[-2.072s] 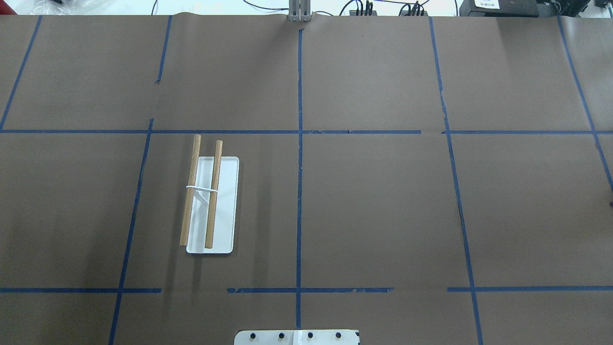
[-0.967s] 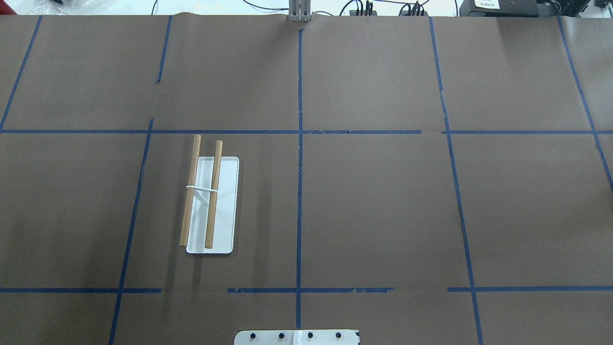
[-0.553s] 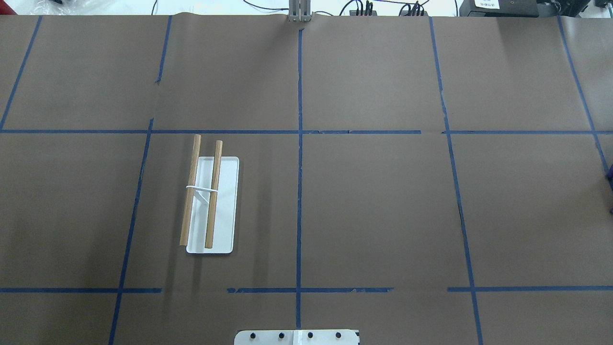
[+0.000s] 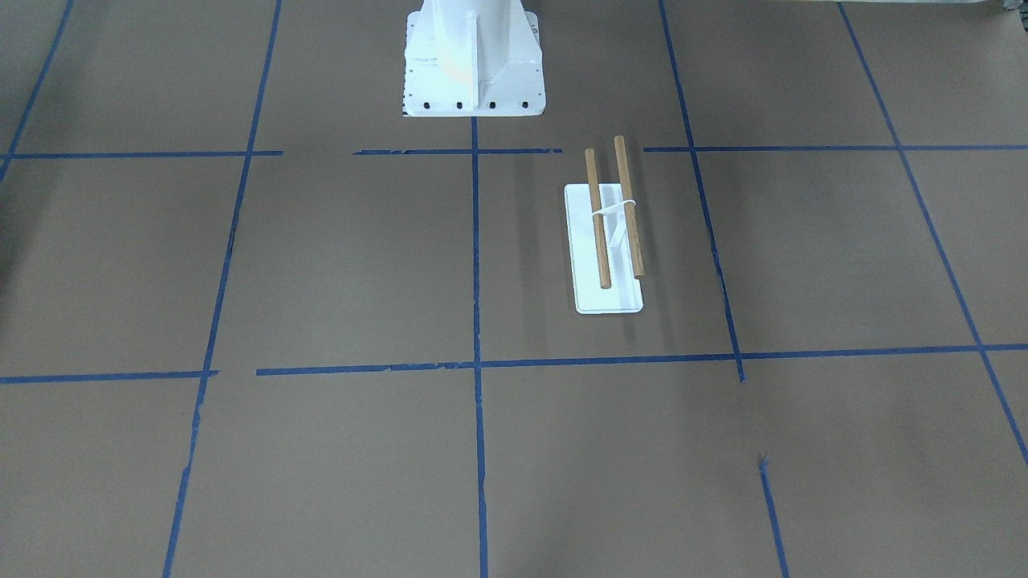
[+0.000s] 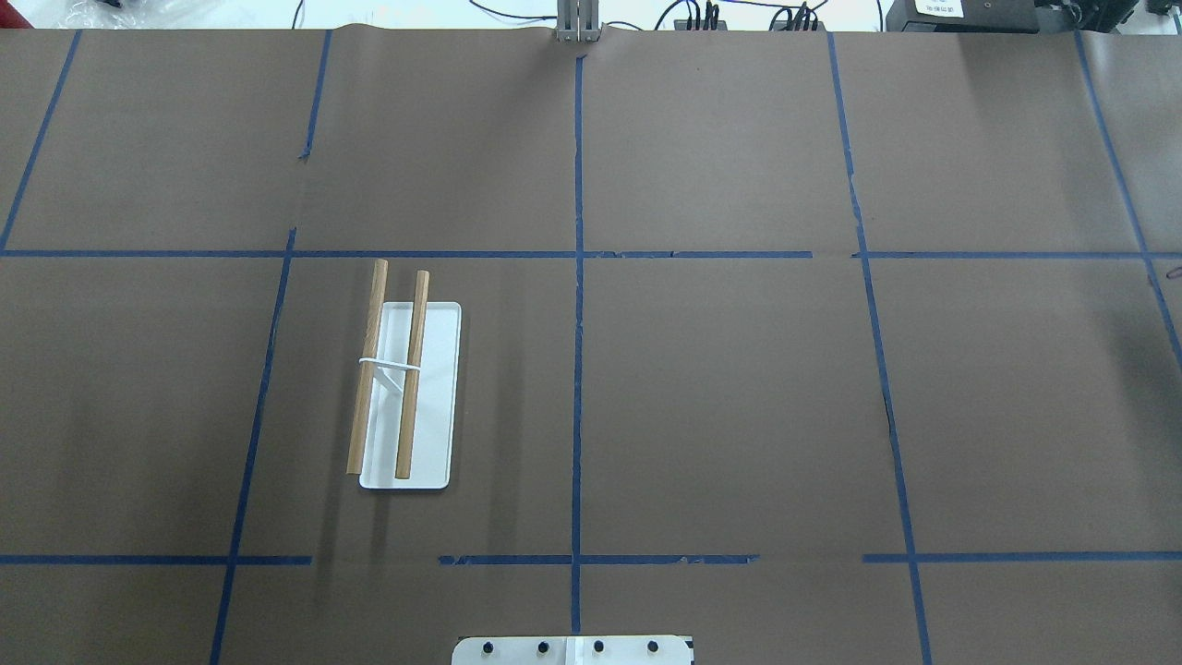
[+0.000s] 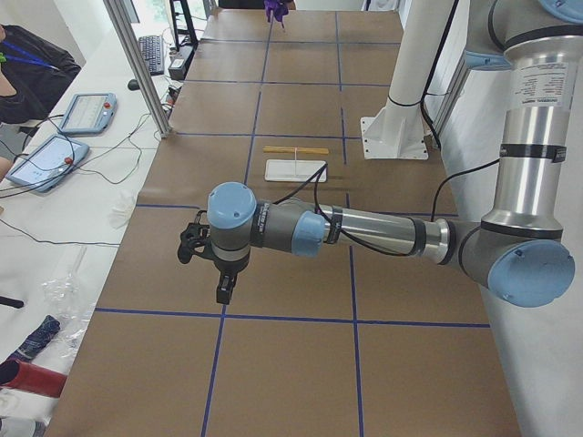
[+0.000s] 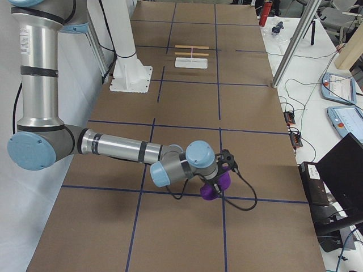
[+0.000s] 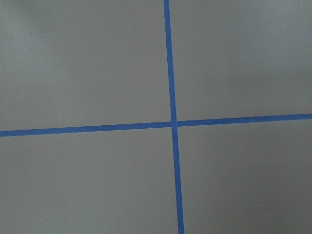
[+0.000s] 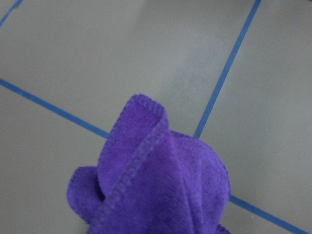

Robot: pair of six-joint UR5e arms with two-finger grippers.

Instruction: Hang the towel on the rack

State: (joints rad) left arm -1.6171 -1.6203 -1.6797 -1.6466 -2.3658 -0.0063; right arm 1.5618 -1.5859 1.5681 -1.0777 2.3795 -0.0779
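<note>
**Towel is hanging from the right arm while the rack is standing bare**

The purple sliver that was showing at the right edge of the overhead view a moment ago is no longer showing there. The towel (image 7: 214,190) is hanging in a crumpled bunch from the right gripper (image 7: 218,177), at the table's (image 5: 720,416) right end. The right wrist view is filling with its folded, stitched edges, but no fingers are appearing, though that hand is clamping the cloth. Whether the cloth is clearing the table is unclear.

The rack (image 5: 415,351) is staying where it was, well apart from the towel, with both dowels uncovered. The left gripper (image 6: 223,289) is hanging over the left end above a tape crossing; its opening cannot be judged.

Judging from this, the pickup is only just under way and the whole carry across is remaining.
</note>
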